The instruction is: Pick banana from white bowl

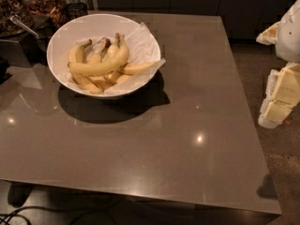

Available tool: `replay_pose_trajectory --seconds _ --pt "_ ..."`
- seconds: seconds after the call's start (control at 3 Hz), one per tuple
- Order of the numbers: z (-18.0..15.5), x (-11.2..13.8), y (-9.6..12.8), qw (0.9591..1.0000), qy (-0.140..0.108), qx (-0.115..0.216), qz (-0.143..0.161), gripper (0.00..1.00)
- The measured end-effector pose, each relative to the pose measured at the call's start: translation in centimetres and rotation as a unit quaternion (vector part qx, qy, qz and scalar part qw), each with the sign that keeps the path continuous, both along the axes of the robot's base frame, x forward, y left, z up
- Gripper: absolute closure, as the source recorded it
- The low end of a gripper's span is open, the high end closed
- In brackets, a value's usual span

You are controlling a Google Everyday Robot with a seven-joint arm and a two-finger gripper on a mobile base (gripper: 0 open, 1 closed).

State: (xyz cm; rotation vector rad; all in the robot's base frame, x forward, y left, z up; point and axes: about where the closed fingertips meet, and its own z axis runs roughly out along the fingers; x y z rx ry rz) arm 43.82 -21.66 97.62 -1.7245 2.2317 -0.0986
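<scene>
Banana [101,65] lies atop the others in the white bowl [60,37], far left on the surface [187,125]. I see the gripper [281,95] beyond the right edge, well apart; jaws' state I cannot tell.

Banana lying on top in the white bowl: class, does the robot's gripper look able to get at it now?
Probably yes. The banana lies on top of the other bananas in the open bowl, uncovered. The gripper hangs beyond the right edge of the table, with nothing standing between them.
</scene>
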Motion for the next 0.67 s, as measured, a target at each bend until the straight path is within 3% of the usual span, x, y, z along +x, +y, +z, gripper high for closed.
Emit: replay_pose_trajectory --seconds 0.33,0.67 --pt "0.0 0.0 0.0 1.0 0.0 0.0 0.0 0.0" --pt "0.9 0.3 1.4 0.9997 0.007 -0.021 0.014 0.0"
